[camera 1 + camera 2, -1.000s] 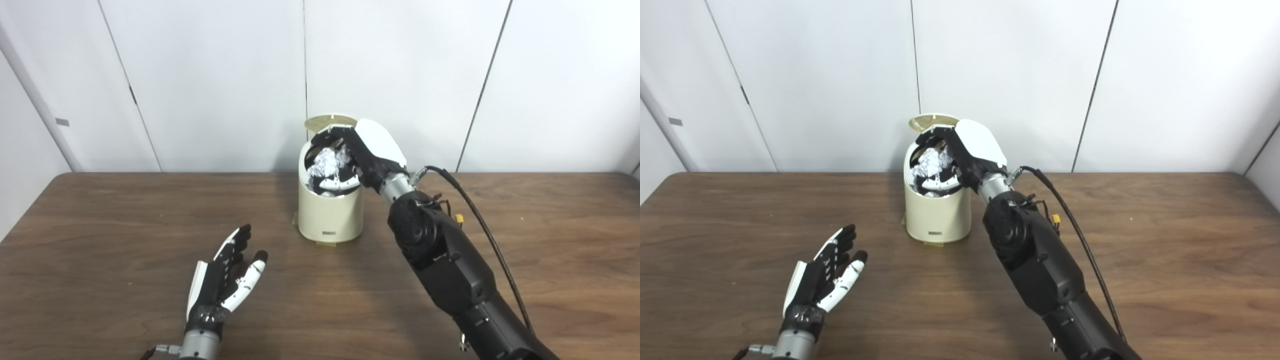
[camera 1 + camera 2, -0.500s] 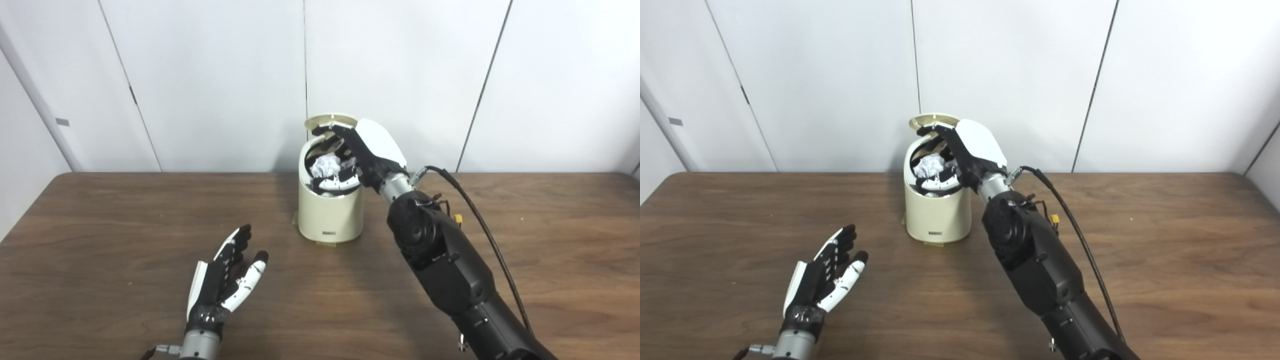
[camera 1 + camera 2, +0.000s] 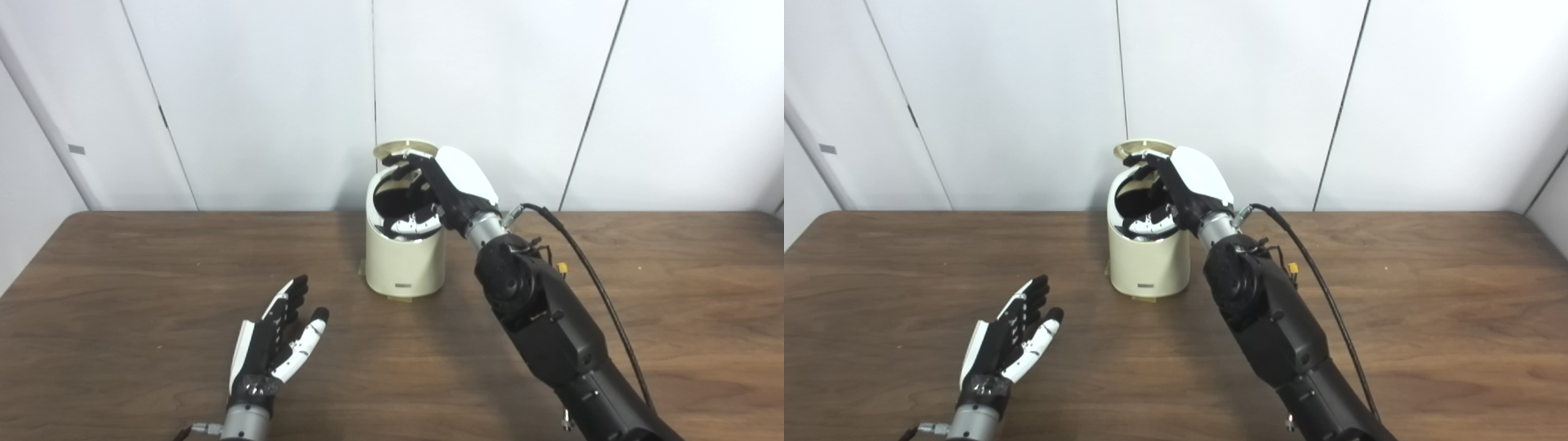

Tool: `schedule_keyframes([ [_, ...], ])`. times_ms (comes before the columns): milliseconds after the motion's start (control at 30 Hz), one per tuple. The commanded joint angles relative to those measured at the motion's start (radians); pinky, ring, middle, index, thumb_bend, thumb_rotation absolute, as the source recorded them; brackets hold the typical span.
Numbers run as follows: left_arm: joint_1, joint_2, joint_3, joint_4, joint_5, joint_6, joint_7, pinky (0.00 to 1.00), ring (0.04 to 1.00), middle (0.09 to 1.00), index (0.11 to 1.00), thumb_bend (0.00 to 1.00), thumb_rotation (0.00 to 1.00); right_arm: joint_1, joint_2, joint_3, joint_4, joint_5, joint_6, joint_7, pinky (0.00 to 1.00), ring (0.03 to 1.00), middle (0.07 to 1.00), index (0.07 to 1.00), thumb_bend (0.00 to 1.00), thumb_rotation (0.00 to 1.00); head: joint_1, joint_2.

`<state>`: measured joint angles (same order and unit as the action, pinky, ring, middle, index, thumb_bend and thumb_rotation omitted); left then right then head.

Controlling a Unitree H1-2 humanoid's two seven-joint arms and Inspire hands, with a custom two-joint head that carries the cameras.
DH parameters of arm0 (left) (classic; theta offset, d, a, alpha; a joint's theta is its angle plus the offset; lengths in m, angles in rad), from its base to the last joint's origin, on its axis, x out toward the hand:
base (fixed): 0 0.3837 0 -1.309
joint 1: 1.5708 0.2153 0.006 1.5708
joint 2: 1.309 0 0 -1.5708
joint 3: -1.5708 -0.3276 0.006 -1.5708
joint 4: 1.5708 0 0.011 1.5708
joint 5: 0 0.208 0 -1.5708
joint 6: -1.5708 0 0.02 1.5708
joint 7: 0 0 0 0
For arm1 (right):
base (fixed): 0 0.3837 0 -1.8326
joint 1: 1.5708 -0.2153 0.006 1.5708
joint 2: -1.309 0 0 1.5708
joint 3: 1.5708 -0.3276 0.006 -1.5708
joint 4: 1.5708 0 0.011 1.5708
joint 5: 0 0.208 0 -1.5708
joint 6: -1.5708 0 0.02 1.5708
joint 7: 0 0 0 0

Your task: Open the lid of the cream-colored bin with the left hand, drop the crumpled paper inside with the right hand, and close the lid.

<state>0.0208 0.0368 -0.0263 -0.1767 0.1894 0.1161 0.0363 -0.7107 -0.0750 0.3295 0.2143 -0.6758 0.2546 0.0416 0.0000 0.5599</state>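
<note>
Cream bin (image 3: 405, 260); brown wood-grain table (image 3: 122, 288).

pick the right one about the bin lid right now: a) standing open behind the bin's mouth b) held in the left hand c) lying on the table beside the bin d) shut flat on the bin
a: the lid stands raised at the back of the cream-colored bin, whose mouth shows dark and open, with the right hand over it; the left hand lies open on the table, away from the bin.

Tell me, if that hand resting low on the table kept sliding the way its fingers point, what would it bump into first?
Probably the cream-colored bin. The open left hand points up and right across bare table, roughly toward the bin's base, though it might slip just past the left side; depth is hard to judge.
</note>
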Motion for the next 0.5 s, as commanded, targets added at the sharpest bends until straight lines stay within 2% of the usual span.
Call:
schedule_keyframes([
  [0,-0.017,0.000,0.004,-0.013,-0.006,-0.040,0.008,0.92,0.915,0.908,0.940,0.54,0.49,-0.026,-0.012,-0.008,-0.019,-0.011,0.011,-0.008,0.37,0.523,0.624,0.759,0.92,0.08,0.001,0.001],
  [200,-0.020,0.002,0.005,-0.011,-0.004,-0.040,0.007,0.91,0.909,0.906,0.942,0.55,0.50,-0.027,-0.016,-0.008,-0.021,-0.010,0.010,-0.008,0.56,0.696,0.762,0.739,0.92,0.07,0.000,0.001],
  [300,-0.021,0.003,0.006,-0.012,-0.002,-0.038,0.006,0.92,0.914,0.907,0.941,0.55,0.50,-0.022,-0.014,-0.017,-0.019,0.000,-0.021,-0.033,0.56,0.657,0.710,0.685,0.89,0.02,-0.002,0.001],
  [333,-0.021,0.004,0.006,-0.011,-0.001,-0.038,0.007,0.92,0.914,0.906,0.941,0.55,0.50,-0.018,-0.013,-0.022,-0.019,0.005,-0.037,-0.047,0.53,0.617,0.668,0.648,0.86,0.01,-0.002,0.001],
  [367,-0.021,0.004,0.006,-0.010,-0.001,-0.039,0.007,0.92,0.914,0.907,0.940,0.55,0.50,-0.014,-0.010,-0.029,-0.019,0.007,-0.052,-0.066,0.49,0.567,0.621,0.556,0.66,0.07,-0.002,0.000],
  [400,-0.022,0.004,0.007,-0.008,-0.002,-0.041,0.007,0.92,0.914,0.906,0.939,0.55,0.51,-0.010,-0.007,-0.035,-0.016,0.009,-0.074,-0.092,0.46,0.491,0.568,0.534,0.59,0.04,-0.003,0.000],
  [467,-0.022,0.005,0.007,-0.008,-0.004,-0.041,0.006,0.91,0.914,0.906,0.938,0.54,0.50,-0.004,-0.005,-0.040,-0.012,0.004,-0.104,-0.130,0.38,0.426,0.522,0.513,0.52,0.01,-0.005,0.000],
])
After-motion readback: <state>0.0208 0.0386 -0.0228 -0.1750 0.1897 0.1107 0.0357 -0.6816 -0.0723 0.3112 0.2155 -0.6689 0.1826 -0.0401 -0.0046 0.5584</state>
